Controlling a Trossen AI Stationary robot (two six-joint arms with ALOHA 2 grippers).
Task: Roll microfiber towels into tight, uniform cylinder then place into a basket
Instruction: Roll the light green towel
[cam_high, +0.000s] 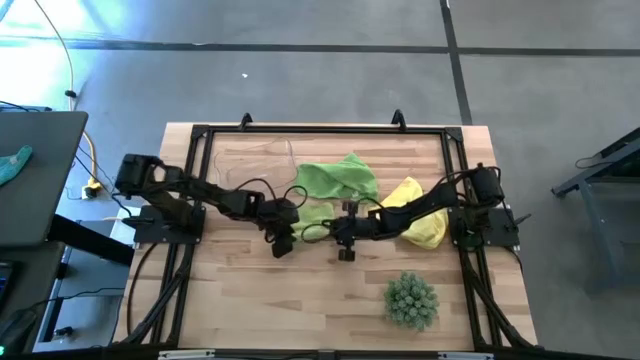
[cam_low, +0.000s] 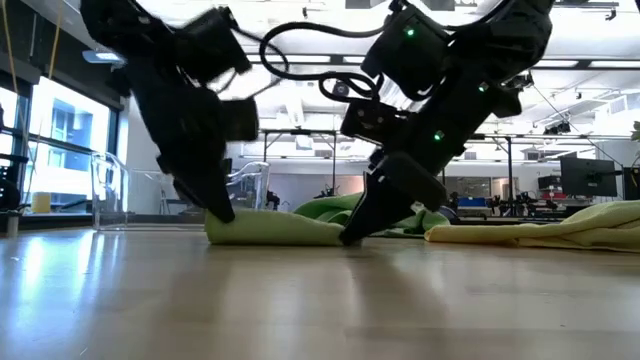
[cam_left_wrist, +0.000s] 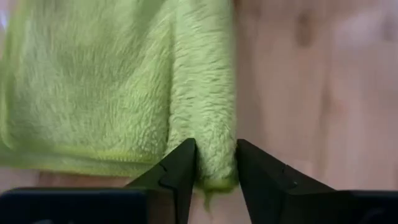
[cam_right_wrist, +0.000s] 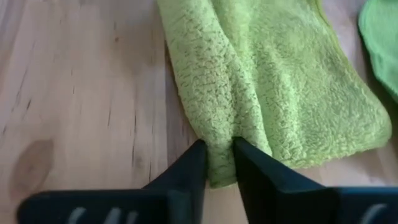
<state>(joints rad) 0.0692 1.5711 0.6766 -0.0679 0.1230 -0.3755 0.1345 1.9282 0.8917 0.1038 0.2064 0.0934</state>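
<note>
Left tool: the left tool (cam_left_wrist: 211, 171) sits low on the wooden surface (cam_high: 300, 300) near its middle; its two dark fingers (cam_left_wrist: 177, 174) straddle the rolled edge of a lime green towel (cam_left_wrist: 112, 93), with pile bunched between them; the fingers are still partly open around the fold, not yet pinching it.

Right tool: the right tool (cam_right_wrist: 219, 165) faces the left one from the other side; its fingers (cam_right_wrist: 186, 171) are closed on the same towel's (cam_right_wrist: 261, 87) folded edge, a ridge of cloth squeezed between them.

Lime green towel: lies flat on the surface between the two tools (cam_low: 275, 228); in the low view each tool's tip presses down at one end of it (cam_high: 312, 215).

Second green towel: a crumpled green towel (cam_high: 340, 175) lies just behind the first, toward the far side of the surface.

Yellow towel: a bright yellow towel (cam_high: 420, 215) lies bunched under the right arm, beside the green ones.

Spiky plant: a green ball-shaped plant (cam_high: 412, 300) stands on the near right part of the surface, apart from the towels.
</note>
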